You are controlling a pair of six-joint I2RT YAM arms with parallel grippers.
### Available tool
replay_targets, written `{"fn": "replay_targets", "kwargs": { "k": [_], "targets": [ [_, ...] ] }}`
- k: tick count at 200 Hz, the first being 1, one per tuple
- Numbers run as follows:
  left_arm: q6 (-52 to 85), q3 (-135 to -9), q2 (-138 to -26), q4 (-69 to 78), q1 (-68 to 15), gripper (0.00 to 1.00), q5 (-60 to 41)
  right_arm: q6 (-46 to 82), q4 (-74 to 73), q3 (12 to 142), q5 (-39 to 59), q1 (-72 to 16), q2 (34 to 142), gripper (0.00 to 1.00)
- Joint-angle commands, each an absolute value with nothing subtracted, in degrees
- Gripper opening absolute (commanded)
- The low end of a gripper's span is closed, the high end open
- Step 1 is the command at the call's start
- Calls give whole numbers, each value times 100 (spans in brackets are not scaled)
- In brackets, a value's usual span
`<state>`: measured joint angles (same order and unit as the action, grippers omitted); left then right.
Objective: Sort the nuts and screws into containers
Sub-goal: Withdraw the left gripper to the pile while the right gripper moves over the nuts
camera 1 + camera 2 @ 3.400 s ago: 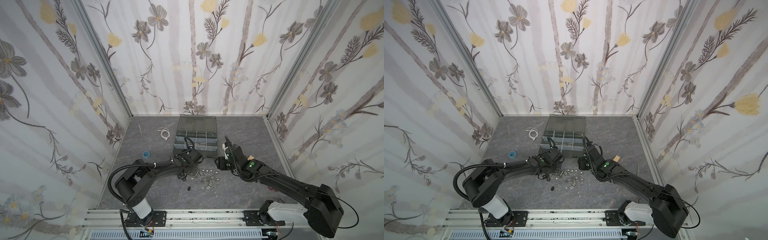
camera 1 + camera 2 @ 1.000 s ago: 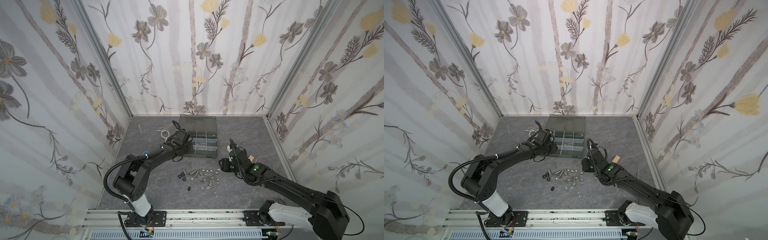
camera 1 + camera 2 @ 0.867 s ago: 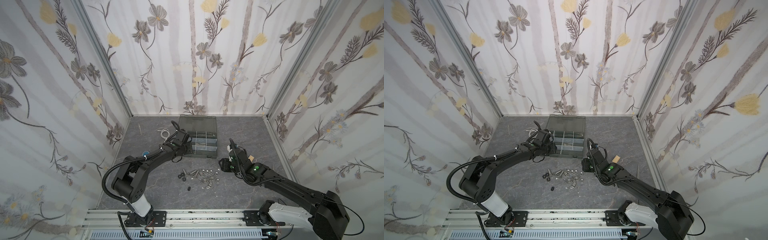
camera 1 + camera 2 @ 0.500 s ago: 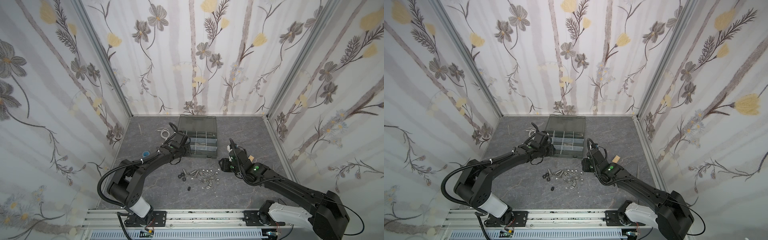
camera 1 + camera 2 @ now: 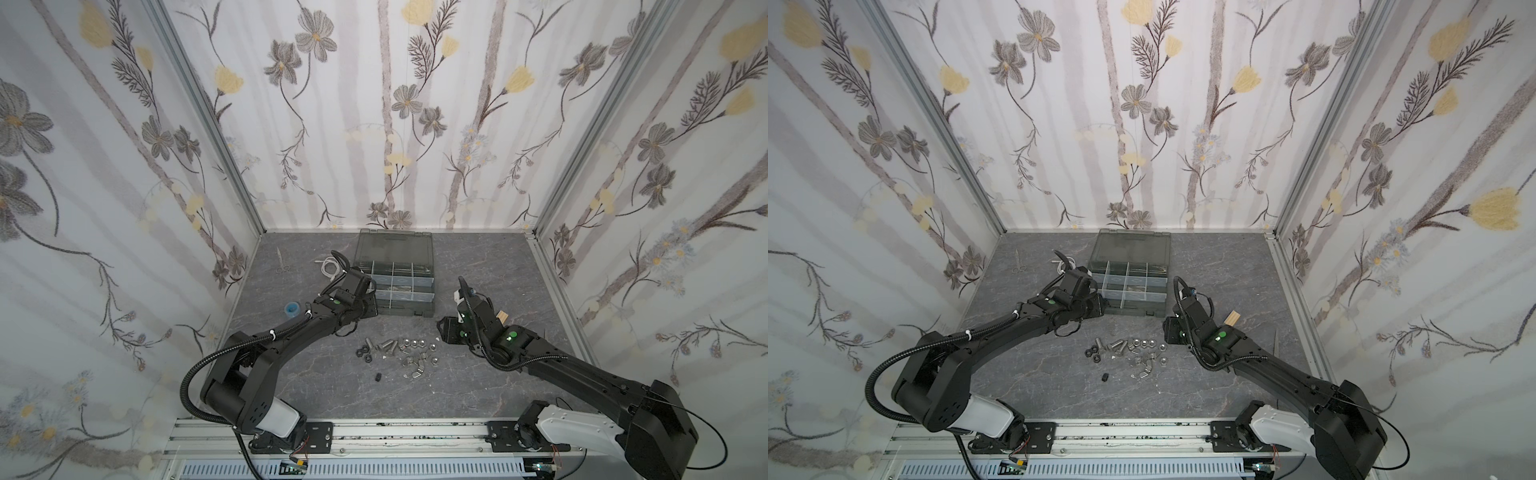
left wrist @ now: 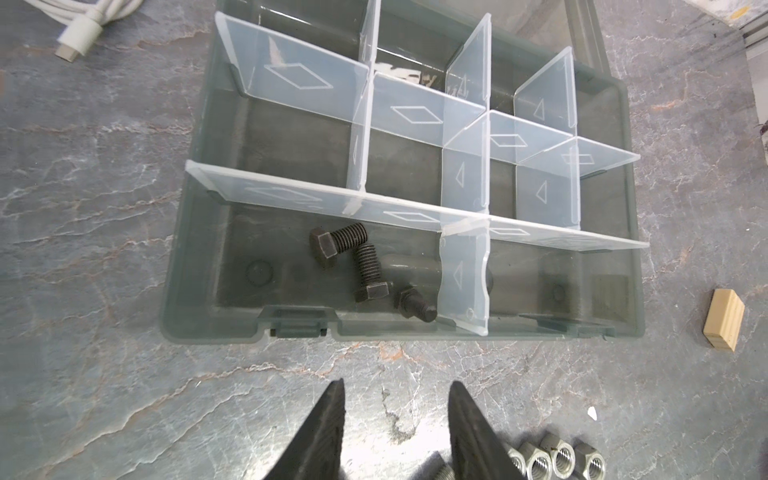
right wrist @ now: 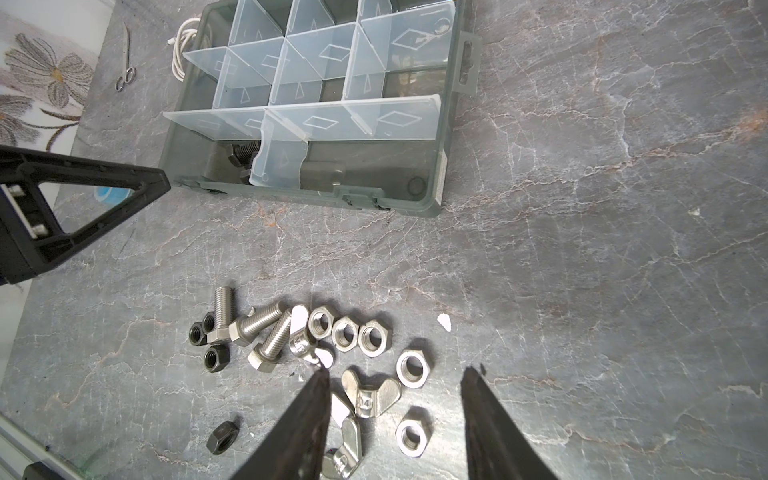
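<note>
Steel, likely hard, slippery, heavy: silver screws [image 7: 259,321] and nuts [image 7: 345,332] loose on the bench [image 7: 582,291] before the organizer case [image 7: 291,193], best pinched across shank or flats; left gripper [image 6: 397,384] and right gripper [image 7: 397,371] parted, empty.

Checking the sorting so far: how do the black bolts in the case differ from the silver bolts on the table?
Colour: the black bolts are dark and matt, the silver bolts shiny. Place: the black bolts lie in a front compartment of the case; the silver bolts lie loose on the table beside the nuts. Shared: three of each, hex heads, threaded shanks.
</note>
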<state>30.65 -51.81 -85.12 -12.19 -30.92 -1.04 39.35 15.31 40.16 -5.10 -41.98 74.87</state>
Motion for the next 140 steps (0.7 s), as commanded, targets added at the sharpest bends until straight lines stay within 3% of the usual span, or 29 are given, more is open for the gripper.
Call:
{"fn": "replay_targets", "kwargs": {
  "k": [1,61,140],
  "targets": [
    [3239,-5053,-8349,-1124,-3077,43,-30,3911,1367,4114,-383,-4204,7586,51],
    [3616,-4509,-7926,-1109,-3103,44,150,3328,1465,4554,-250,-4188,8194,51],
    [4005,-3804,-6667,-1099,-3103,47,556,3457,1195,4455,57,-4218,8119,51]
  ]
}}
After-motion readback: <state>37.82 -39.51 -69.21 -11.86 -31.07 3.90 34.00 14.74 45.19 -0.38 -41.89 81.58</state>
